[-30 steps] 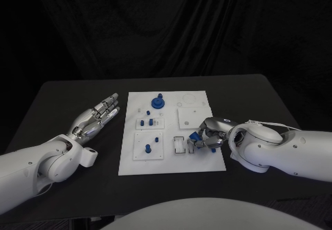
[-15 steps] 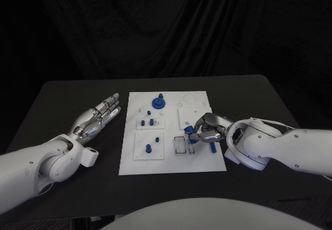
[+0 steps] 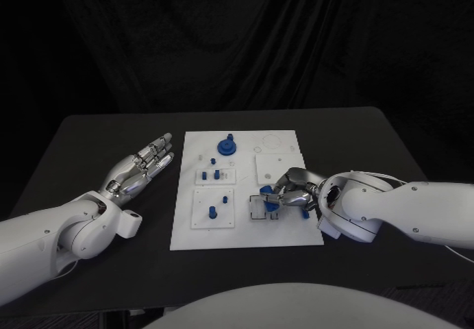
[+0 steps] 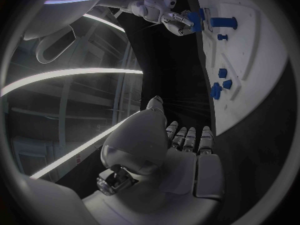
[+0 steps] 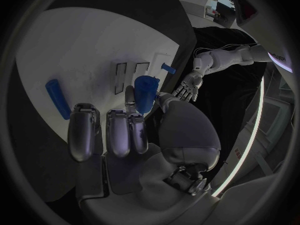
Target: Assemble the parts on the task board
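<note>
Right now I count one task board (image 3: 286,233), a white plate lying lengthwise toward the top of the head view, in the middle of the black counter (image 3: 89,144). On it I make out three raised panels in two columns, and two narrow dark slots (image 3: 257,207) side by side, just left of my right hand.

Blue parts: a round knob with a short stem (image 3: 226,145) stands near the board's upper edge. Below it sit a few small pegs (image 3: 208,175) on the upper left panel, too small for a sure count. On the lower left panel I see two more pegs (image 3: 211,212). One loose blue rod (image 5: 58,98) lies flat on the board beside my right hand; in the head view its long axis runs roughly up and down.

My right hand (image 3: 292,195) sits over the board at centre right. Its fingers (image 5: 117,133) are curled down, and thumb and a finger pinch a blue cylinder (image 5: 146,92). In the right wrist view the cylinder's long axis runs along the fingers, away from the palm, its far end just beside the slots.

My left hand (image 3: 138,170) lies left of the board, near it but apart. Its fingers (image 3: 156,149) are straight, close together, pointing to the upper right, holding nothing.
</note>
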Robot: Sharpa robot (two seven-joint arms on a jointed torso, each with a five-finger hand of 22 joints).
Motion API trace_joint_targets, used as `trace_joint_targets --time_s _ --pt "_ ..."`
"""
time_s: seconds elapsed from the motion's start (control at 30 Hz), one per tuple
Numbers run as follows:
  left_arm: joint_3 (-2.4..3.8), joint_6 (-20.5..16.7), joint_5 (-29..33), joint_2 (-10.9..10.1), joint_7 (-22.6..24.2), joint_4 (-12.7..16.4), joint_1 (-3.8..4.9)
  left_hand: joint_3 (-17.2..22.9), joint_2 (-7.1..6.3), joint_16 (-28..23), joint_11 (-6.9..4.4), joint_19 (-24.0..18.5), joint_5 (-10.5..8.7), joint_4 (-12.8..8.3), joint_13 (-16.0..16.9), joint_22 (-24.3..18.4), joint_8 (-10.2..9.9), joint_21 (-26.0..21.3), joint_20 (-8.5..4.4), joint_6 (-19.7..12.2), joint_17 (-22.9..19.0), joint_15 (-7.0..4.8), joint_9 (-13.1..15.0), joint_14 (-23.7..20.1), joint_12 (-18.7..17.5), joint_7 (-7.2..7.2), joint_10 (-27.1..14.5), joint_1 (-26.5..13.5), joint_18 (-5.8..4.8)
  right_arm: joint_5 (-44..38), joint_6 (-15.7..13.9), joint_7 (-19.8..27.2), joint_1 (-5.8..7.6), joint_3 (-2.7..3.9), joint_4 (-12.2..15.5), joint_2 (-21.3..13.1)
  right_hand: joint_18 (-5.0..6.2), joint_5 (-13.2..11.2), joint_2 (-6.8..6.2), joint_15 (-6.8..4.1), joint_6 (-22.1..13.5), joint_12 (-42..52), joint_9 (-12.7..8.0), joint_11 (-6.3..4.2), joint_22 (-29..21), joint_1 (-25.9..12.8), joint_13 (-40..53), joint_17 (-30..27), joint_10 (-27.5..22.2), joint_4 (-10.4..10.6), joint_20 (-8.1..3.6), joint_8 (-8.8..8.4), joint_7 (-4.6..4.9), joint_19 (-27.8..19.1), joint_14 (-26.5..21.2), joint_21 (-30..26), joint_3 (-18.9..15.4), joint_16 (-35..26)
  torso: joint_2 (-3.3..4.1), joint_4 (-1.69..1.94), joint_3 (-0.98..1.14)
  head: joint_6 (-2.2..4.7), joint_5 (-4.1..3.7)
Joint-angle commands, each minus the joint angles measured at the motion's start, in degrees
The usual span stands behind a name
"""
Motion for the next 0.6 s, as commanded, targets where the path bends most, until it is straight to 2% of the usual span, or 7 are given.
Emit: trace_joint_targets --time_s 0.03,0.37,0.47,0.6 --pt "0.05 0.7 0.1 0.1 3.1 0.0 -0.07 0.2 0.15 -0.2 0.39 0.0 0.35 -0.1 -0.1 -0.1 0.1 -0.2 0.51 0.1 -0.1 0.45 0.0 0.0 -0.4 0.35 0.2 0.5 -0.22 3.4 1.9 -1.6 -0.21 -0.01 -0.3 0.2 -0.65 -0.9 -0.08 0.37 -0.4 0.2 -0.1 0.54 11.8 -1.0 15.1 0.5 6.1 -2.9 0.46 -0.25 0.2 2.7 3.5 -0.1 3.3 -0.2 0.06 -0.03 0.06 -0.01 0.15" --pt "0.05 0.8 0.1 0.1 3.0 -0.1 -0.07 0.3 0.15 -0.2 0.35 0.0 0.39 -0.1 -0.1 -0.1 0.2 -0.2 0.55 0.2 -0.1 0.47 0.1 0.0 -0.4 0.46 0.2 0.6 -0.2 3.9 2.4 -1.4 -0.34 -0.02 -1.1 1.2 -0.6 -1.5 -0.07 0.49 -0.8 0.2 -0.2 0.71 11.7 -1.6 15.1 0.3 6.1 -2.4 0.57 -0.69 0.41 2.6 3.5 -0.3 2.6 -0.3 0.03 -0.08 0.04 -0.01 0.58" --pt "0.05 0.9 0.1 0.2 3.0 -0.1 -0.07 0.3 0.16 -0.2 0.33 0.0 0.41 -0.1 -0.1 -0.1 0.2 -0.2 0.58 0.2 -0.1 0.49 0.1 0.0 -0.4 0.58 0.2 0.6 -0.19 4.0 2.8 -1.4 -0.34 -0.02 -1.3 1.3 -0.59 -2.4 0.1 0.67 -1.2 0.2 -0.6 0.91 11.7 -1.9 15.1 0.2 6.1 -2.0 0.71 -1.28 0.65 2.6 3.5 -0.4 2.1 -0.4 0.03 -0.04 0.04 -0.01 0.51" --pt "0.05 1.0 0.1 0.2 2.9 -0.2 -0.07 0.3 0.16 -0.2 0.33 0.0 0.41 -0.1 -0.1 -0.1 0.2 -0.2 0.58 0.2 -0.1 0.49 0.1 0.0 -0.4 0.58 0.2 0.6 -0.19 4.0 3.1 -1.1 -0.35 -0.02 -1.4 1.5 -0.59 -5.1 0.39 0.85 -1.1 0.2 -1.1 1.09 11.7 -2.6 15.1 0.2 6.1 -1.0 0.91 -1.78 0.81 2.6 3.5 -0.4 1.1 -0.3 0.03 0.01 0.04 -0.01 0.53"
